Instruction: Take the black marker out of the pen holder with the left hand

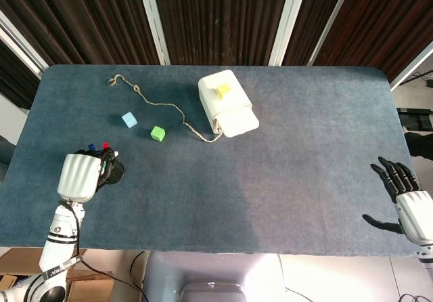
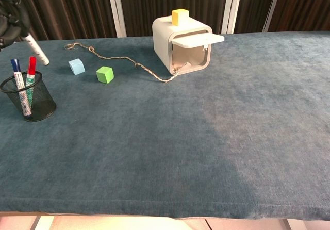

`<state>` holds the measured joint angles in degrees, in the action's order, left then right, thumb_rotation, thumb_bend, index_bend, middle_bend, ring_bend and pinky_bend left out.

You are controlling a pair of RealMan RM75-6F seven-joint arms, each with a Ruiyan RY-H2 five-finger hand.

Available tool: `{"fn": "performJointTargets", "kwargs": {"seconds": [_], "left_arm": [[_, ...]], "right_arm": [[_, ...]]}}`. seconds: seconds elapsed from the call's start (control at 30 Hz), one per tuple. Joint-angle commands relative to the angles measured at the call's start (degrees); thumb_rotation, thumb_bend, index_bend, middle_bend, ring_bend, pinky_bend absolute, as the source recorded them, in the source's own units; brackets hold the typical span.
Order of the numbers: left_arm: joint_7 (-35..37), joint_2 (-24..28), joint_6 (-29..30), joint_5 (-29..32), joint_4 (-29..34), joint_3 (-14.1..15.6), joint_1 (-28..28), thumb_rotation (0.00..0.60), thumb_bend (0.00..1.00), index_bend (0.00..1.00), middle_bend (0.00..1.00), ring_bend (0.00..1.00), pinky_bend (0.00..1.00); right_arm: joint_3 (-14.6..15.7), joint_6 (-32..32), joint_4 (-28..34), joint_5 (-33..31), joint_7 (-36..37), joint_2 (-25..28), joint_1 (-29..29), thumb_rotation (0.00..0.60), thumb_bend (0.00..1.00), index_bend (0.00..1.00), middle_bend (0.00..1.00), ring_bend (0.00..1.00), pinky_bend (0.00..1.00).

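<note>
Left hand holds the black marker above the pen holder.

In the chest view the left hand (image 2: 9, 21) is at the top left corner, its dark fingers closed around the black marker (image 2: 36, 49), which hangs tilted in the air with its white barrel pointing down and to the right, fully clear of the black mesh pen holder (image 2: 37, 102). The holder stands on the blue table (image 2: 170, 137) with a blue marker (image 2: 17, 80) and a red marker (image 2: 30, 75) upright inside it. In the head view the white back of the left hand covers most of the holder. The right hand (image 1: 404, 197) rests at the right table edge, fingers spread apart, holding nothing.
</note>
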<state>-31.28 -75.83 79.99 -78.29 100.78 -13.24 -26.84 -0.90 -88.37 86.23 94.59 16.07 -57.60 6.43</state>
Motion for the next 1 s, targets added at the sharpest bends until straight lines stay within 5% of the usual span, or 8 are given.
{"fn": "performJointTargets", "kwargs": {"seconds": [0.03,0.37,0.57,0.77,0.87,1.0], "left_arm": [[-2.1,-3.8,-2.4,-0.3,-0.7,-1.4,-3.8,0.6,0.53,0.68,0.77,0.68,0.72],[-5.3,-22.4,-10.4,3.6,-24.5,-4.2,-15.6,0.6,0.55,0.68,0.77,0.68,0.74],[-6.2,-28.8,-11.8,5.5,-34.9,-4.2,-18.1,0.6,0.51,0.62,0.74,0.65,0.75],[-10.5,-26.6,-17.2,14.0,-27.1,-5.1,-17.6,0.6,0.32,0.17,0.39,0.33,0.48],[-9.1,-23.3,-18.9,17.4,-20.1,-5.7,-16.6,0.6,0.3,0.04,0.23,0.18,0.3],[-8.0,-16.7,-20.3,20.0,-9.7,-4.9,-14.5,0.6,0.29,0.0,0.1,0.03,0.13]], "right_arm": [[0.0,-0.1,0.1,-0.1,0.0,0.1,-0.2,0.6,0.0,0.0,0.02,0.0,0.02],[0.2,-0.1,-0.8,-1.1,1.0,0.4,-0.9,0.6,0.0,0.0,0.02,0.0,0.02],[0.3,0.4,-1.4,-1.3,1.4,0.0,-1.0,0.6,0.0,0.0,0.02,0.0,0.02],[0.2,0.6,-1.7,-1.5,1.6,-0.1,-1.0,0.6,0.0,0.0,0.02,0.0,0.02],[0.2,0.4,-1.7,-1.4,1.6,-0.1,-1.0,0.6,0.0,0.0,0.02,0.0,0.02],[0.2,0.4,-1.7,-1.4,1.7,-0.1,-1.0,0.6,0.0,0.0,0.02,0.0,0.02]]}}
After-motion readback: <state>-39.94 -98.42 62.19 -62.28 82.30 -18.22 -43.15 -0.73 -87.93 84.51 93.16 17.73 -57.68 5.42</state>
